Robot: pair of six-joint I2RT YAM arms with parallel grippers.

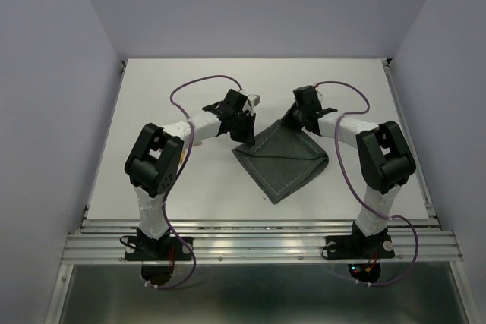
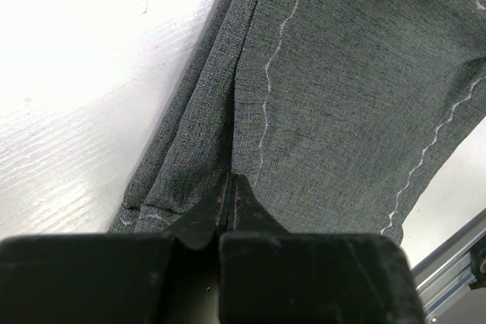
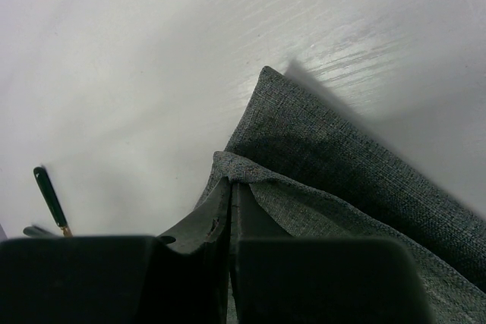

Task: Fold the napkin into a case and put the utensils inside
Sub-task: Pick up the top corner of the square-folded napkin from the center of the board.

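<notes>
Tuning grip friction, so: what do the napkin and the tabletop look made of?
Napkin: woven fabric, matte grey-green; visible coarse weave, pale stitched hem line. Tabletop: seemingly white painted or laminated board, faint sheen; fine grain-like streaks.

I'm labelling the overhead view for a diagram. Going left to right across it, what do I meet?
In order: left arm → left pincer → right pincer → right arm. The napkin stretches across under both pincers, so it has no single place in the order.
</notes>
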